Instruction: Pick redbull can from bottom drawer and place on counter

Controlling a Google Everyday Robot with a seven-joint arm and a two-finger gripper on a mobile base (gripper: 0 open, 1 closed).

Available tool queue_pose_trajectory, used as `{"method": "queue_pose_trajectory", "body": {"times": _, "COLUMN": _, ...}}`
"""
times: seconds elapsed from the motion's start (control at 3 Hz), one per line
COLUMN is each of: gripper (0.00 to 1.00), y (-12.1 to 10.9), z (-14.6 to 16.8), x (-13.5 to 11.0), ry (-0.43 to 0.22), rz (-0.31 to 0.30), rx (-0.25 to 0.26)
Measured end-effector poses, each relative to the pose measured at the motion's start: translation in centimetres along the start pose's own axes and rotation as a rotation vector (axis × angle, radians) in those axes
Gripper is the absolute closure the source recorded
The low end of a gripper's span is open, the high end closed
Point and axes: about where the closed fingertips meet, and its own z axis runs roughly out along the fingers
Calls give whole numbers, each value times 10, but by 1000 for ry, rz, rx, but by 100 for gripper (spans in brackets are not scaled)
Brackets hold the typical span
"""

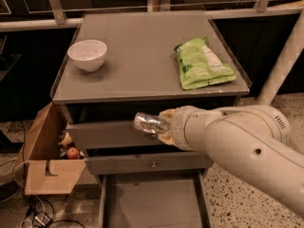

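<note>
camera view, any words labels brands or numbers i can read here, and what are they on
No text here can be read.
green snack bag: white panel with dark print, too blurred to read.
redbull can: markings too blurred to read; it is gripped in the tool, in front of the top drawer.
white bowl, cardboard box: no print visible.

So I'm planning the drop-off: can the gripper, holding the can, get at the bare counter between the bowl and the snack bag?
Probably yes. The gripper holds the redbull can just below the counter; lifted, nothing blocks the bare middle between bowl and bag.
</note>
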Motion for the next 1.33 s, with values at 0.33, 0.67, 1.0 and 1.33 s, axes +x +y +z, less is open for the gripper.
{"method": "queue_pose_trajectory", "body": {"times": 0.33, "gripper": 100, "y": -27, "z": -12, "x": -7, "ry": 8, "rz": -31, "rx": 44}}
{"method": "queue_pose_trajectory", "body": {"times": 0.67, "gripper": 100, "y": -55, "z": -25, "x": -19, "ry": 11, "rz": -73, "rx": 84}}
{"method": "queue_pose_trajectory", "body": {"times": 1.0, "gripper": 100, "y": -58, "z": -26, "x": -21, "ry": 11, "rz": -76, "rx": 90}}
{"method": "queue_pose_trajectory", "body": {"times": 1.33, "gripper": 100, "y": -69, "z": -25, "x": -22, "ry": -3, "rz": -67, "rx": 92}}
